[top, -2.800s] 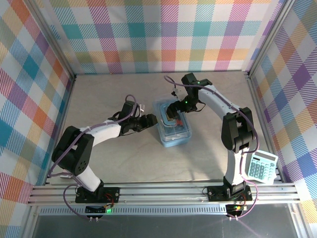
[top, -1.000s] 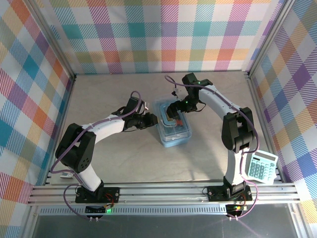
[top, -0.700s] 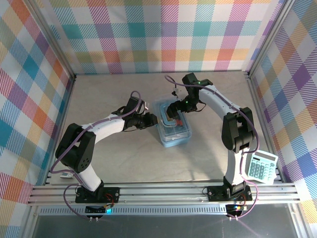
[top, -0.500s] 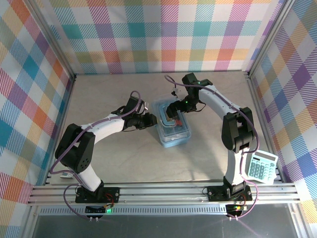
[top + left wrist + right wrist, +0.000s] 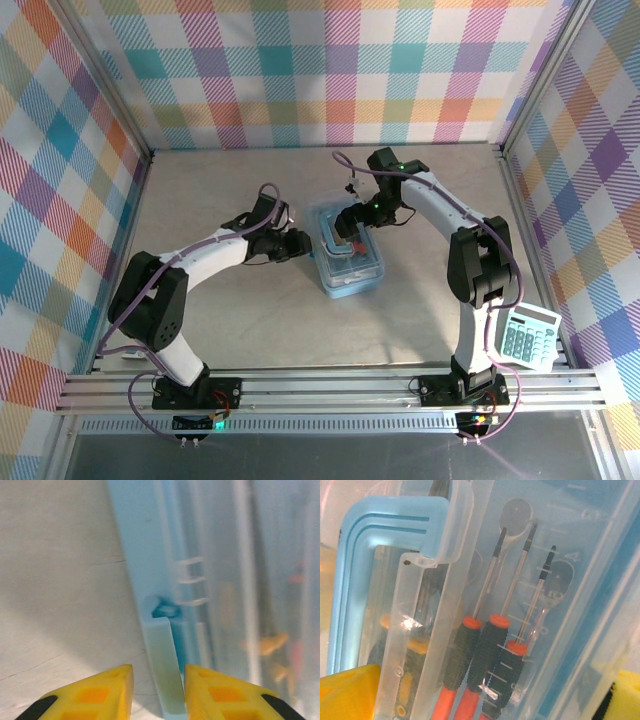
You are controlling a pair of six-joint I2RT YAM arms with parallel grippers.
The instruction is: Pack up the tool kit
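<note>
Tool kit case is spanned by wide-spread right gripper, seemingly for steadying; latch is straddled by narrowly parted left gripper.

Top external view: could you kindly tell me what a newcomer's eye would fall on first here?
The light blue tool kit case at mid-table draws the eye, with the left end effector at its left edge and the right end effector over its far half. Inside, three screwdrivers with orange-and-black handles lie side by side.
</note>
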